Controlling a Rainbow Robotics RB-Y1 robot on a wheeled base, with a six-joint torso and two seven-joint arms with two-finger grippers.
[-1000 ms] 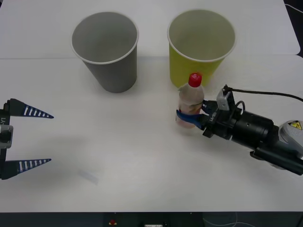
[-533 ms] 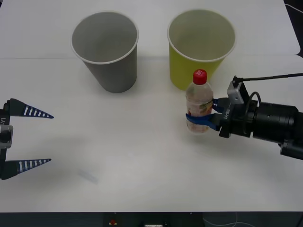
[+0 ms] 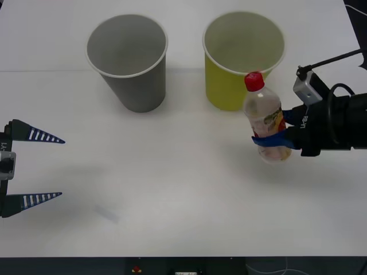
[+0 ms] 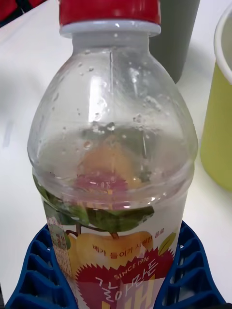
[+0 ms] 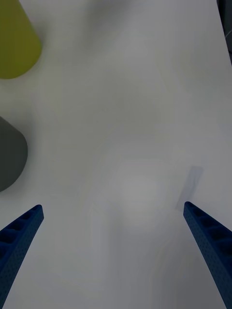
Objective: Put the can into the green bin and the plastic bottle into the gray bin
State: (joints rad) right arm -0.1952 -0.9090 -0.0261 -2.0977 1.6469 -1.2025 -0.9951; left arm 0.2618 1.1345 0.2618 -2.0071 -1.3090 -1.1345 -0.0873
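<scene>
Left gripper [image 3: 46, 167] sits at the left table edge, its 2 blue fingers [image 3: 37, 136] spread wide apart over bare white table [image 3: 172, 189], nothing between them. Ahead of those fingertips stands the gray bin [image 3: 128, 60], upright, with the green bin [image 3: 241, 57] upright beside it, the 2 apart. Right gripper [image 3: 269, 140] has its fingers [image 4: 193, 270] clamped on the labelled lower body of the plastic bottle [image 3: 265, 117], red cap up and slightly tilted, just in front of the green bin's right side.
</scene>
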